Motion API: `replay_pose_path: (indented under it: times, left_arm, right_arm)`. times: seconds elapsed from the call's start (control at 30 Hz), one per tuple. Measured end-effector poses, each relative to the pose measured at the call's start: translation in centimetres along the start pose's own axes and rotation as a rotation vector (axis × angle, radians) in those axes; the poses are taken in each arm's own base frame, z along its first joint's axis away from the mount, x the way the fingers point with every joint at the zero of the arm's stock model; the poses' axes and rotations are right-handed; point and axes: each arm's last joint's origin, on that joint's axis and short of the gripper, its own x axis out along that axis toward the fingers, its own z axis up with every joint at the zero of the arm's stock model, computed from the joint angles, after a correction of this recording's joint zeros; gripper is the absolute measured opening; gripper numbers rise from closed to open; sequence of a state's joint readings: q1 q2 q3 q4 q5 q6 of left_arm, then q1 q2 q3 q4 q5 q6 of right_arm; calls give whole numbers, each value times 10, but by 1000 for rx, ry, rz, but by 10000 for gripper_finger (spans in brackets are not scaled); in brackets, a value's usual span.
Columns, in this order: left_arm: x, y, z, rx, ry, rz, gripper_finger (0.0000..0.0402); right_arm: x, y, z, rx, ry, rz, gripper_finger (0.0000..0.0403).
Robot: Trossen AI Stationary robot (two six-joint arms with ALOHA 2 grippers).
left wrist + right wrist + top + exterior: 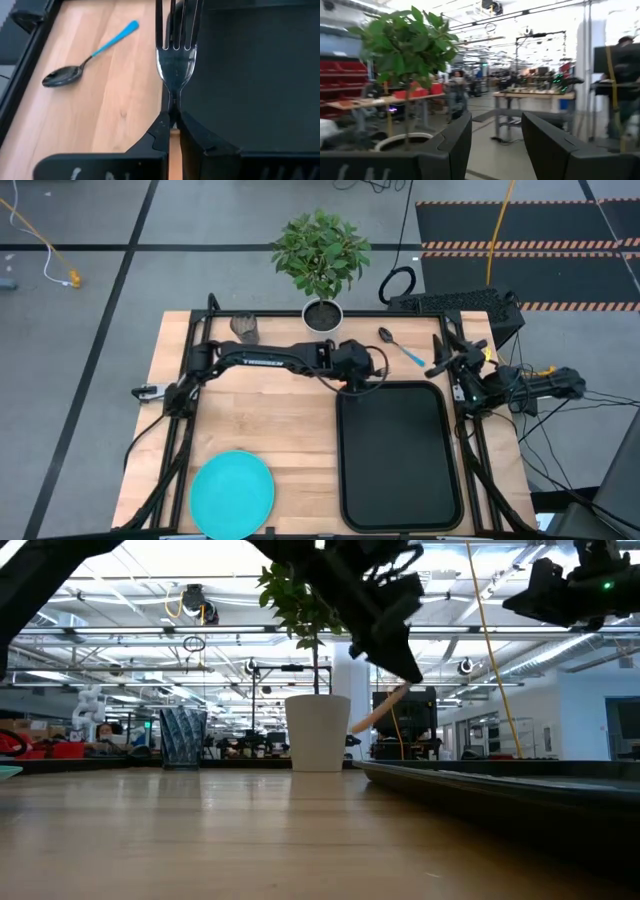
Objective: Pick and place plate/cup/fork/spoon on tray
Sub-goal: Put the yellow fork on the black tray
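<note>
Wooden table [270, 420]: black tray [400, 470] bare, nothing placed yet. Left gripper [172, 117] clamps the fork [176, 55] by its neck, tines ahead of the fingertips over the tray's rim; right gripper [496, 137], fingers spread and empty, waits beside the tray. Outstanding: fork, spoon [398, 347] beyond the fingertips, cup [245, 328], plate [232, 493].

Left gripper [362, 383] at tray [400, 510] far-left corner; plate [232, 493] near edge; spoon [398, 347] beyond tray.

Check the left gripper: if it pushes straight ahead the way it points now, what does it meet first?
Probably the tray. The left gripper holds the fork, tines ahead over the tray's edge. The spoon lies off to one side. Height is unclear.
</note>
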State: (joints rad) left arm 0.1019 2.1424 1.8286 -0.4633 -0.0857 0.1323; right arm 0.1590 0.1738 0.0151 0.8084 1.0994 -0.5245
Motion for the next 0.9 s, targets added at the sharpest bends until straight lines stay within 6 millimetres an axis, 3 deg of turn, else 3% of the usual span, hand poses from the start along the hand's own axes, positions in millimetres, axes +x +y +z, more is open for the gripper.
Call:
replay_pose_path:
  times: [0.23, 0.43, 0.63, 0.77, 0.9]
  left_arm:
    - [4, -4, 1, 8, -8, -74, 26]
    - [-18, -33, 37, 89, -175, -116, 19]
    - [-44, -32, 69, 88, -286, -102, 19]
    - [-35, -34, 67, 81, -276, -105, 19]
    - [-7, -39, 57, 65, -243, -112, 19]
  right_arm:
    - [-4, 4, -2, 64, 18, 65, 167]
    - [-5, 6, -1, 106, 21, 87, 167]
    - [-8, 9, -4, 47, 40, 132, 167]
    - [-10, 10, -2, 38, 32, 154, 167]
    - [-10, 8, 3, 33, 6, 154, 167]
